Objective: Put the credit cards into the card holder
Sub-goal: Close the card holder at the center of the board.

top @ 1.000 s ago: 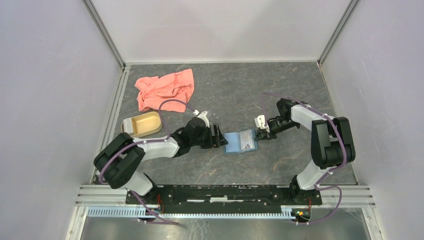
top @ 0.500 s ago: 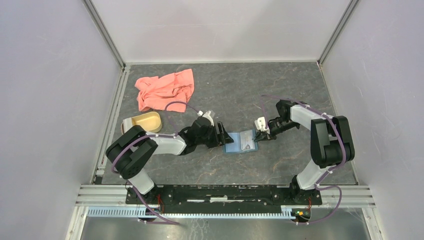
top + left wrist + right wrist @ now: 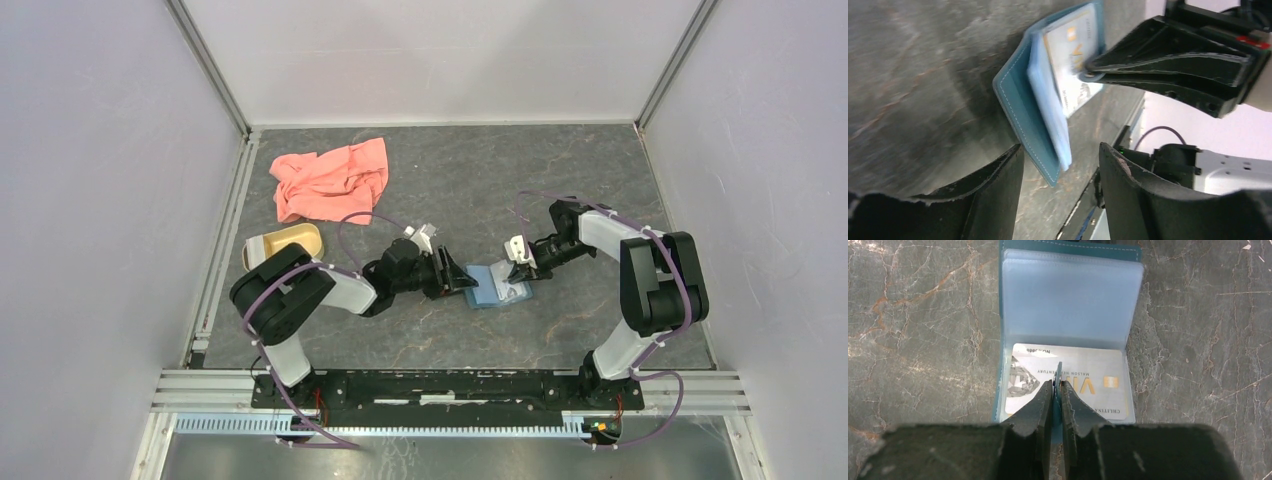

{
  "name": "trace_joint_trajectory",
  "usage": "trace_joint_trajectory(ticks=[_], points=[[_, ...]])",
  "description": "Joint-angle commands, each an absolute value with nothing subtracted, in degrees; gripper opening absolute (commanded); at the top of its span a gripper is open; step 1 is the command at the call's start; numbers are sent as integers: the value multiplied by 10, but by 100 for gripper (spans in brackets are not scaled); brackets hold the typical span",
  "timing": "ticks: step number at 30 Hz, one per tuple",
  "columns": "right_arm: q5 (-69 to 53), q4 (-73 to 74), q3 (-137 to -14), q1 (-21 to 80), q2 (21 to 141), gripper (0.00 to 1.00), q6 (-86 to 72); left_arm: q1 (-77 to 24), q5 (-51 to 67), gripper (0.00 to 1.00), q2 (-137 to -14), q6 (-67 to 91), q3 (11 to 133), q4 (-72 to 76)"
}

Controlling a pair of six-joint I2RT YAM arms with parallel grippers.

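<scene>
The teal card holder [image 3: 497, 287] lies open on the table, its left cover tilted up. A pale credit card [image 3: 1068, 386] sits in its clear sleeve; it also shows in the left wrist view [image 3: 1071, 62]. My right gripper [image 3: 520, 268] is shut on the holder's small teal snap tab [image 3: 1058, 371], pinning that side. My left gripper [image 3: 455, 277] is open, its jaws on either side of the raised teal cover [image 3: 1020, 117], one of them pushing against it. The gold-yellow and dark cards are out of view.
A tan oval dish [image 3: 285, 244] stands at the left, behind my left arm. A salmon-pink cloth [image 3: 330, 178] lies crumpled at the back left. Grey walls enclose the table on three sides.
My left gripper has moved right up to the card holder. The holder's left cover has lifted and the holder has turned slightly. My right gripper has stayed on the tab.
</scene>
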State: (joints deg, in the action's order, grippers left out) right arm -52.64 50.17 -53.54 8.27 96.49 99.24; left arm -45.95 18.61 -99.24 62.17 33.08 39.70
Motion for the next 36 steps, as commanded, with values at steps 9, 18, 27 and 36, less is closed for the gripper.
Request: trace_joint_trajectory(ticks=[9,18,27,36], points=[[-565,536,-553,96,985,0,1004,-483,248,60,-1078,704,402,607],[-635,719,-600,76,1020,0,1171,-484,202,58,-1080,657,429,511],[-646,719,-586,60,1021,0,1193,-484,159,52,-1094,621,468,403],[-679,720,-541,25,1007,2,1258,-484,153,37,-1137,613,515,365]])
